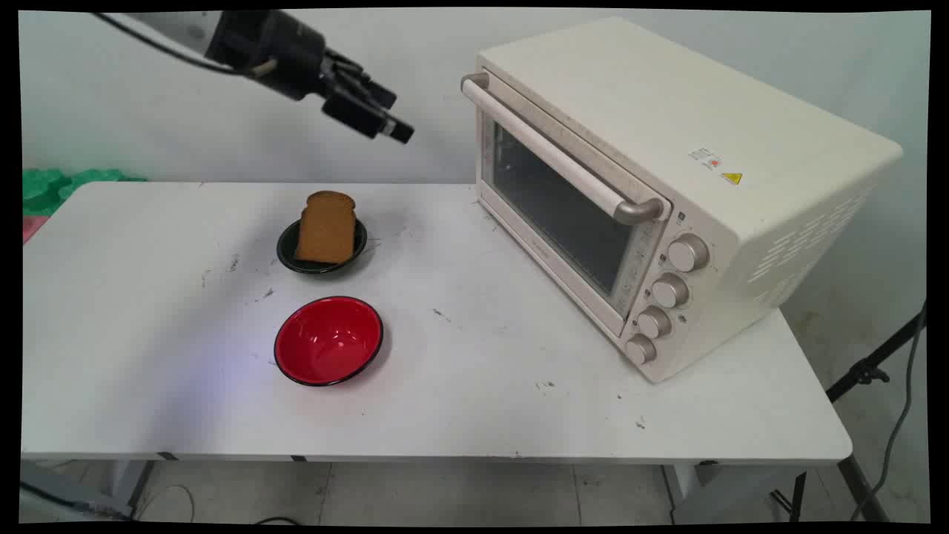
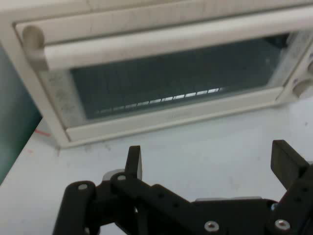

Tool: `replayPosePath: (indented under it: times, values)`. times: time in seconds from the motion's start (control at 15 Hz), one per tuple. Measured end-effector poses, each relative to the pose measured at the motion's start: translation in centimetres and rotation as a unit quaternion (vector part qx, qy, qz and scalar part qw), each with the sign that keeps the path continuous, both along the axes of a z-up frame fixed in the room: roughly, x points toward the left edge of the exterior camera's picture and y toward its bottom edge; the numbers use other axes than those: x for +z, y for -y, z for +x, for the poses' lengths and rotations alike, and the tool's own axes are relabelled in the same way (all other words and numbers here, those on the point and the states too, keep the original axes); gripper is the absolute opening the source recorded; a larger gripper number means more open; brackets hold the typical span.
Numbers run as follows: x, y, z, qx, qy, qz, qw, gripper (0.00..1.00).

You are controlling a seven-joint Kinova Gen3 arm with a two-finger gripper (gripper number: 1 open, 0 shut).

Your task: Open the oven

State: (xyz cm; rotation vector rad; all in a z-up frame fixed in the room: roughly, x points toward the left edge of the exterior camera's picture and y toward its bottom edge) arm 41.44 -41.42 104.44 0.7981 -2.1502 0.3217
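The toaster oven (image 1: 667, 185) fills the right half of the main view, its long axis running from upper left to lower right, its closed glass door and handle (image 1: 552, 152) facing lower left. The gripper (image 1: 385, 119) hangs in the air at upper left, pointing at the door, fingers (image 2: 134, 161) spread wide and holding nothing. Below it, near frame centre, bread (image 1: 326, 226) leans in a black dish (image 1: 285, 248); just below that sits a red bowl (image 1: 328, 341).
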Motion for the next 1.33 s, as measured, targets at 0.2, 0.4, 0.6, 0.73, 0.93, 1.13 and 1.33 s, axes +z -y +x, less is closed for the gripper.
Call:
replayPosePath:
  times: [0.2, 0.4, 0.6, 0.73, 0.93, 1.13, 1.33]
  values:
    - [1.2, 0.5, -2.3, 0.013, -0.013, 0.004, 0.9998, 1.00]
    - [2.0, 0.8, -4.0, 0.023, -0.023, 0.008, 0.9994, 1.00]
    - [2.6, 1.3, -5.9, 0.033, -0.032, 0.010, 0.9989, 0.00]
    - [2.8, 1.7, -7.1, 0.040, -0.035, 0.011, 0.9985, 0.00]
    - [3.0, 2.1, -8.3, 0.047, -0.034, 0.010, 0.9982, 0.00]
    - [2.9, 2.7, -9.5, 0.055, -0.031, 0.010, 0.9980, 0.00]
    - [2.7, 3.4, -10.7, 0.060, -0.026, 0.010, 0.9978, 0.00]
